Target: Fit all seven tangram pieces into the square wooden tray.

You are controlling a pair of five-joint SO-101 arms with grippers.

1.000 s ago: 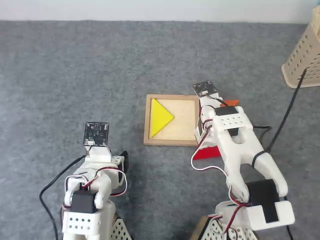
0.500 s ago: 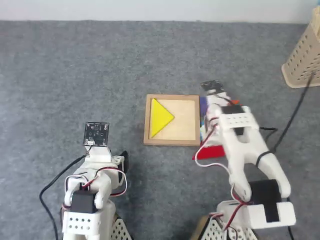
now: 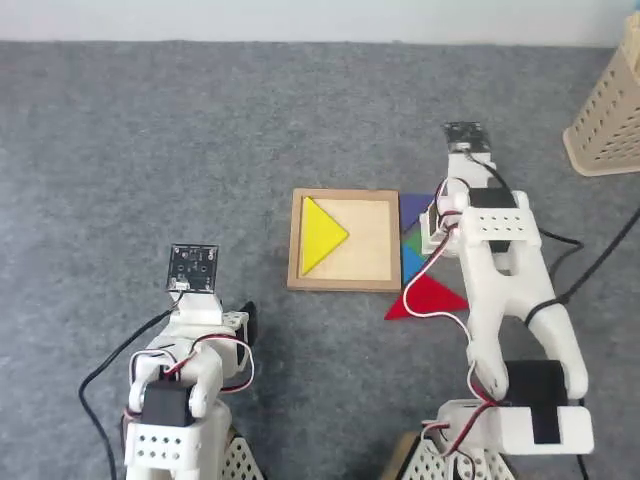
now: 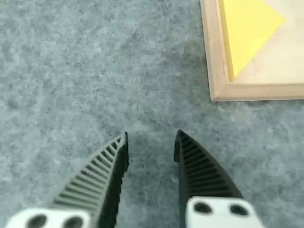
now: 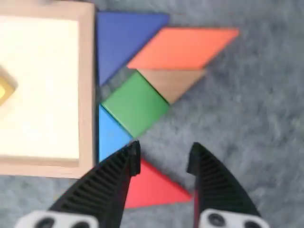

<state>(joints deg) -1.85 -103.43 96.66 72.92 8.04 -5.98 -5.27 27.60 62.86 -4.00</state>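
The tabletop (image 3: pixel 150 130) is covered in grey, rough, felt-like carpet. The square wooden tray (image 3: pixel 345 286) is pale bare wood, matt, with a smooth floor. The yellow triangle (image 3: pixel 320 235), red triangle (image 3: pixel 425 297), blue triangle (image 5: pixel 121 40), orange parallelogram (image 5: pixel 183 47) and green square (image 5: pixel 135 104) carry smooth, even paint with little shine; the brown triangle (image 5: pixel 171 81) looks like plain wood. The left hand (image 4: pixel 152 135) and right hand (image 5: pixel 165 145) have matt black plastic fingers (image 5: pixel 104 185), ribbed on their outer faces, on white plastic mounts.

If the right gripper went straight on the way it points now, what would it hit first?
Probably the green square, just ahead of the open right gripper, past a strip of carpet. Depth is unclear; it might touch carpet first.
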